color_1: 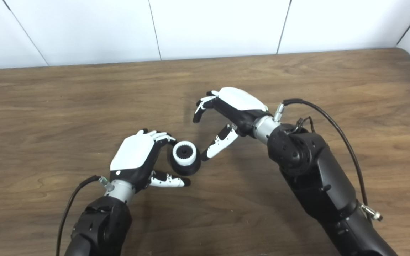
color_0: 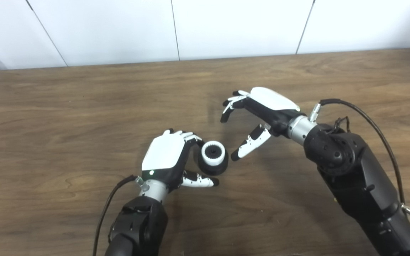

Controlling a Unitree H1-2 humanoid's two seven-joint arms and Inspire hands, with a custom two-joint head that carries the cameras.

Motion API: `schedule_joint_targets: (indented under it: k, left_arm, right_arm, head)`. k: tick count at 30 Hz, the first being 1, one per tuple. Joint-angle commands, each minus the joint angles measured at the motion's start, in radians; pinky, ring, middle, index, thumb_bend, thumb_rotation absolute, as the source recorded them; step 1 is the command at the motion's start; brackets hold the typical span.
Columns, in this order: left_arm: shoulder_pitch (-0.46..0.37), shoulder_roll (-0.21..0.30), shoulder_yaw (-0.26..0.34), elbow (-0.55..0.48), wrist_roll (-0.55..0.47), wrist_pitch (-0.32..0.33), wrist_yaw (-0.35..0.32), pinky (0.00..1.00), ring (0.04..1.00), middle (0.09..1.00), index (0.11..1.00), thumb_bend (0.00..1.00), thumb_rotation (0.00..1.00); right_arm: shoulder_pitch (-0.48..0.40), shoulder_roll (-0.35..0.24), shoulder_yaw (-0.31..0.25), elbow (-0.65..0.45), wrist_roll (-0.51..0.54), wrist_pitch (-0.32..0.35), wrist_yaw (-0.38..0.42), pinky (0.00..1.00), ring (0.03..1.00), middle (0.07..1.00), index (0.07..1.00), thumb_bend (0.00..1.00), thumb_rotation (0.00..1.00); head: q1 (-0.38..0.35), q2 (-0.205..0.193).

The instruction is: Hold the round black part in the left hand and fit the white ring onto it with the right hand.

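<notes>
The round black part stands on the table with the white ring seated on its top; it also shows in the right eye view. My left hand is cupped beside it on the left. Its fingers reach the part's upper left edge and its thumb lies just below the part, without a firm hold. My right hand is open and empty to the right. Its thumb points at the part with a small gap between them, and its fingers curl above.
The wooden table runs to a white panelled wall at the back. A black cable loops off my right forearm, and another cable hangs off my left wrist.
</notes>
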Motion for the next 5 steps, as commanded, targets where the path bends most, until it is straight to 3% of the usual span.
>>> schedule_joint_targets:
  k: [1,5]
  left_arm:
    - [-0.023,0.003,0.015,-0.033,0.004,-0.004,-0.001,1.00,0.905,0.845,0.702,0.94,0.29]
    - [-0.033,0.020,0.040,-0.042,-0.022,-0.021,-0.006,1.00,0.900,0.837,0.707,0.93,0.31]
  right_arm:
    - [-0.022,-0.002,-0.019,-0.019,0.004,-0.011,-0.027,0.90,0.977,0.872,0.661,0.98,0.28]
    - [-0.021,-0.002,-0.018,-0.016,-0.003,-0.011,-0.030,0.90,0.974,0.871,0.663,0.98,0.27]
  head:
    - [0.000,0.001]
    - [0.005,-0.003]
